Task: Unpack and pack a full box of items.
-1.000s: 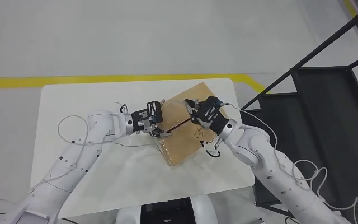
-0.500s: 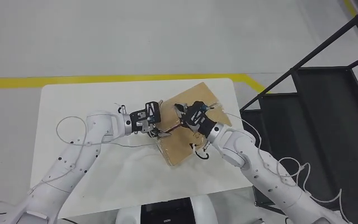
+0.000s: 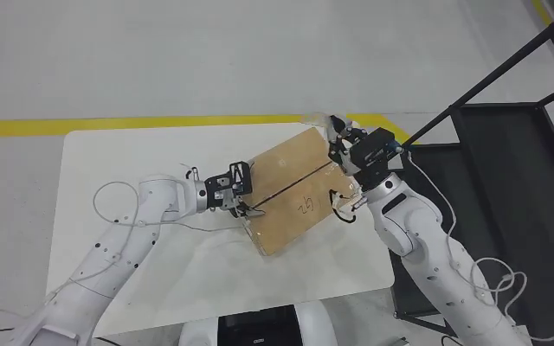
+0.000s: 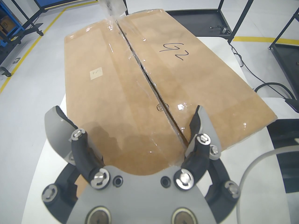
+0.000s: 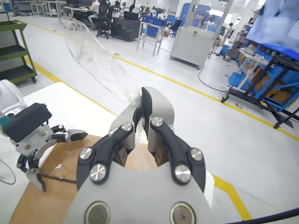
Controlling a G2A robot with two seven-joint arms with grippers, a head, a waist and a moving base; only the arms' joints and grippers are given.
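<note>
**Two arms, one strip of tape: the box is being unsealed**

The cardboard box lies skewed at the middle of the white table. Its flaps are shut, and its centre seam runs from lower left to upper right in the top view.

The right jaws are clamped together on a strip of clear tape above the seam's upper-right end. In the left wrist view the strip rises from the far edge of the box, where it appears attached.

The left jaws stand apart at the seam's opposite end, one on either side of it, low over the box's left edge. They are probably there to brace the box, so that a pull peels the tape instead of dragging the cardboard.

The gloss along the seam is clear tape still stuck to the box. Unpacking looks barely begun, as no flap is lifted yet.
</note>
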